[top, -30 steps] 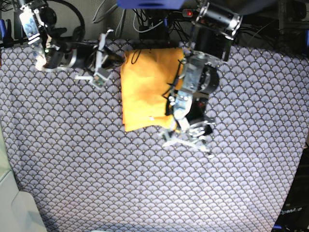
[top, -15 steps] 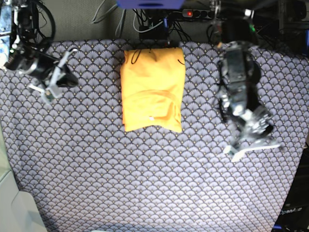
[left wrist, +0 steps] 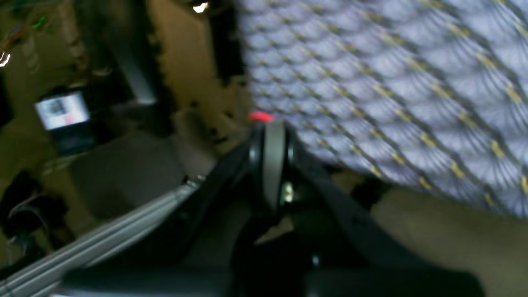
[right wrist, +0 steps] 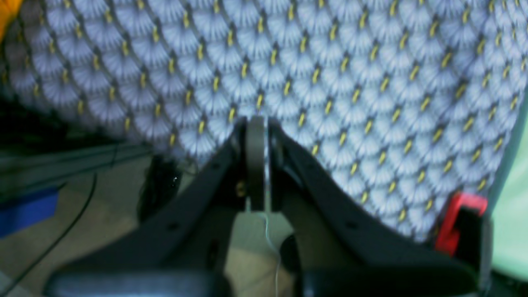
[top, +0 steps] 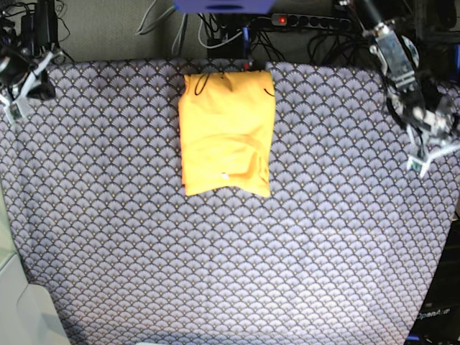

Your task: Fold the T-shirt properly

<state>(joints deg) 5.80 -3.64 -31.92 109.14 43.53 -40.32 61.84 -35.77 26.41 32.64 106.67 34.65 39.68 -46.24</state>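
T-shirt [top: 226, 133] lies folded in a neat rectangle, well apart from both my hands. My left gripper [left wrist: 274, 136] and right gripper [right wrist: 255, 123] are closed on nothing; I judge folding finished, parking next.

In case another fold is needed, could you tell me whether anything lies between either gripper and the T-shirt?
Nothing visible does. The T-shirt lies folded on the patterned cloth; only bare cloth separates it from the left gripper and the right gripper, both shut at the table's edges.

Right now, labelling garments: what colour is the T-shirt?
Plain yellow-orange T-shirt, clearest in the base view.
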